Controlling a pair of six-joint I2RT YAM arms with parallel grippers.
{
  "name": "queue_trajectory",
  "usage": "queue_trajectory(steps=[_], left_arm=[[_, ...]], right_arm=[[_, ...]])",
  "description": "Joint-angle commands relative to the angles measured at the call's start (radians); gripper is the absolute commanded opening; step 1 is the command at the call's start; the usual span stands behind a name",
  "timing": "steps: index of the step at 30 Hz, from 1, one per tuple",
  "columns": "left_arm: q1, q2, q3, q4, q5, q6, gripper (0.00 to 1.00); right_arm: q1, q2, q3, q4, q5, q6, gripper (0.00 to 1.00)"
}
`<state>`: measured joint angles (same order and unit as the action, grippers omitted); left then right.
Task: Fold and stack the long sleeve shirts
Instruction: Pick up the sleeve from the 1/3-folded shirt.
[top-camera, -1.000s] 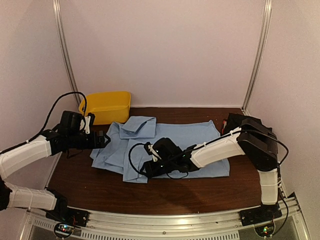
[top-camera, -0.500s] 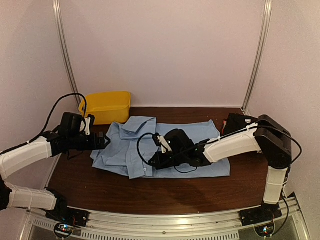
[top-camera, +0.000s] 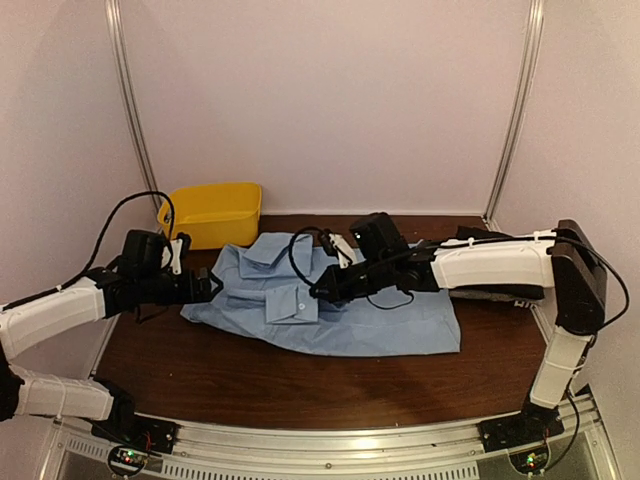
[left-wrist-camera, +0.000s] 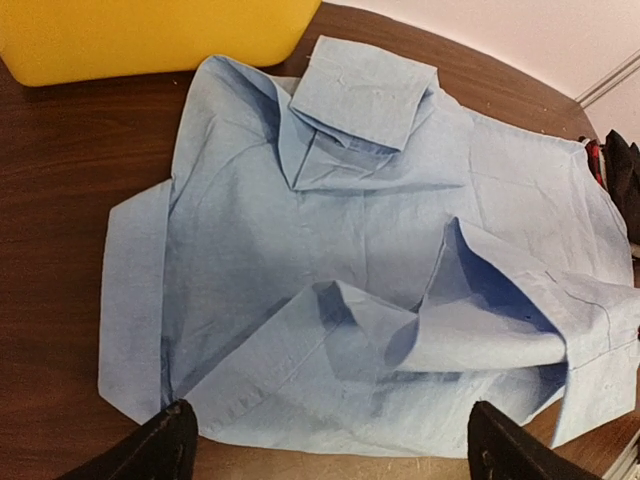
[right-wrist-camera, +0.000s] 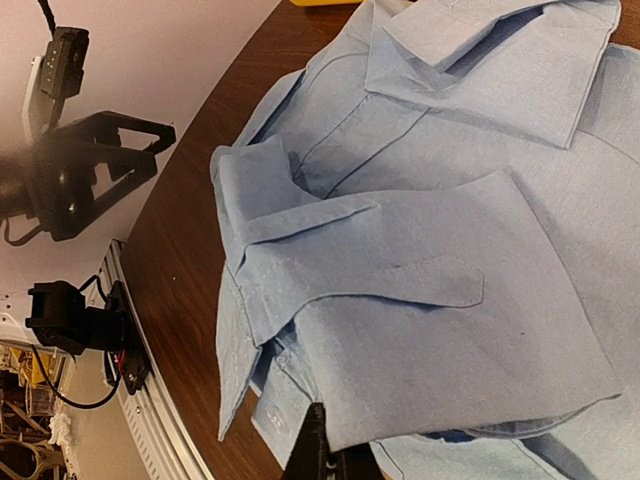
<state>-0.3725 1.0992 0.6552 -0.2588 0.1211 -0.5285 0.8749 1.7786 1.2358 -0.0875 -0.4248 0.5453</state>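
Observation:
The light blue long sleeve shirt (top-camera: 400, 315) lies spread on the dark wooden table (top-camera: 300, 385), collar toward the yellow bin. My right gripper (top-camera: 323, 291) is shut on a fold of its sleeve. It holds that fold raised over the shirt's body. In the right wrist view, the dark fingers (right-wrist-camera: 318, 452) pinch the blue cloth (right-wrist-camera: 430, 200) from below. My left gripper (top-camera: 207, 285) stands open at the shirt's left edge, nothing between its fingers. In the left wrist view, the fingertips (left-wrist-camera: 165, 450) frame the shirt's near hem (left-wrist-camera: 330, 230). A black shirt (left-wrist-camera: 625, 170) lies at the far right.
A yellow plastic bin (top-camera: 212, 212) stands at the back left, just behind the shirt's collar. Pale walls close in the table on three sides. A metal rail (top-camera: 330, 447) runs along the near edge. The left arm (right-wrist-camera: 80, 170) shows in the right wrist view.
My right gripper has shut on the sleeve near the shirt's front edge and carried it up and toward the back, over the shirt's body. The left gripper has hardly moved.

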Motion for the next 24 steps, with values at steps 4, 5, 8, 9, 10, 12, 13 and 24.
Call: queue_trajectory(steps=[4,5,8,9,10,12,13,24], left_arm=[[0.007,-0.021,-0.064,0.088,0.053,-0.033,0.96],[0.007,-0.020,-0.078,0.102,0.065,-0.042,0.95],[0.007,-0.013,-0.115,0.136,0.080,-0.066,0.96],[0.007,-0.009,-0.123,0.142,0.079,-0.068,0.96],[0.007,-0.005,-0.129,0.146,0.072,-0.070,0.95],[0.007,0.001,-0.138,0.151,0.056,-0.077,0.95],[0.007,0.004,-0.141,0.152,0.044,-0.079,0.95],[0.007,0.052,-0.120,0.116,-0.186,-0.084,0.95]], right_arm=[[-0.011,0.124,0.060,0.013,-0.039,0.009,0.00],[-0.014,0.138,0.062,0.014,-0.026,0.017,0.01],[-0.011,0.160,0.075,-0.027,0.037,0.021,0.15],[-0.009,0.158,0.076,-0.041,0.060,0.019,0.20],[-0.002,0.155,0.076,-0.053,0.083,0.017,0.25],[0.013,0.140,0.072,-0.083,0.131,0.009,0.33],[0.023,0.133,0.069,-0.094,0.157,0.005,0.36],[0.089,0.079,0.004,-0.123,0.285,0.006,0.40]])
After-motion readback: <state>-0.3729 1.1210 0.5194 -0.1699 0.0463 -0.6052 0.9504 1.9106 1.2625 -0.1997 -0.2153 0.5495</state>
